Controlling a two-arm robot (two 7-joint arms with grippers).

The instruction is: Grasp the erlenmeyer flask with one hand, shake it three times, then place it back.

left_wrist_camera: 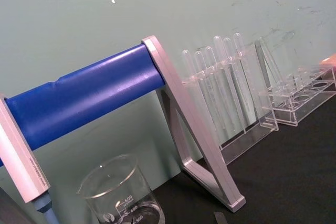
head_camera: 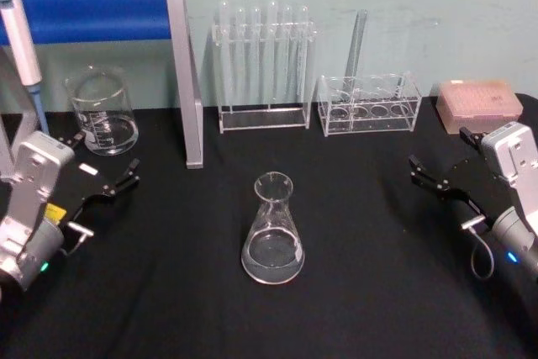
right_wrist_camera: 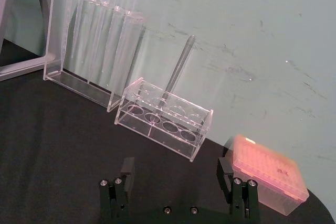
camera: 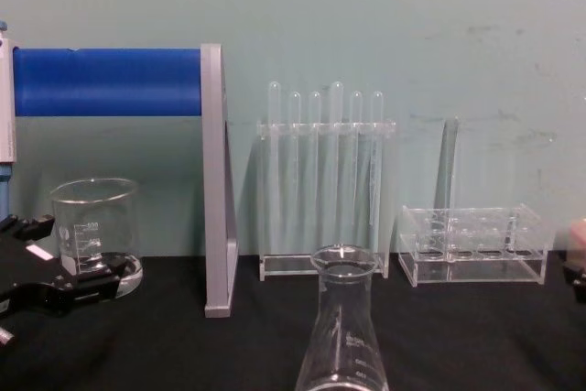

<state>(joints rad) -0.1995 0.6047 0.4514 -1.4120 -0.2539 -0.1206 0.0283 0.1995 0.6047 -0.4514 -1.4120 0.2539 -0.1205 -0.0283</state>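
The erlenmeyer flask (head_camera: 273,234) is clear glass and stands upright on the black table, near the middle and toward the front. It rises at the bottom centre of the chest view (camera: 341,336). Neither gripper touches it. My left gripper (head_camera: 108,155) is held above the table's left side, in front of the beaker, open and holding nothing; its fingers enter the chest view at the left edge (camera: 78,254). At the right side my right gripper (head_camera: 437,149) is open too, well clear of the flask. Its two black fingers (right_wrist_camera: 126,167) stand wide apart over the bare cloth.
A glass beaker (head_camera: 102,111) stands at the back left, beside a stand with a blue bar (head_camera: 101,13) and a grey post (head_camera: 187,81). Behind the flask are a tall test-tube rack (head_camera: 262,65), a low clear rack (head_camera: 368,105) and a pink tip box (head_camera: 477,105).
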